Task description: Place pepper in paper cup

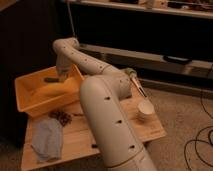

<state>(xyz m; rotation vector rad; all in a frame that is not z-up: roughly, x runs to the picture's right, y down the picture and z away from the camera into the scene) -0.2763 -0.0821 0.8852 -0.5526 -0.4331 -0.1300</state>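
My gripper [61,76] reaches down over the yellow bin [30,100] at the back left of the wooden table [85,137]. A slim, dark, elongated thing, which looks like the pepper [49,79], lies just left of the gripper and close against it. I cannot tell whether the gripper holds it. The off-white paper cup [145,110] stands upright near the table's right edge, well to the right of the gripper. My white arm [107,115] crosses the middle of the view and hides part of the table.
A green-headed brush [132,73] with a long handle lies behind the cup. A blue-grey cloth [47,140] lies at the front left. A small dark cluster [62,117] sits in front of the bin. A dark shelf unit stands behind the table, with cables on the floor at right.
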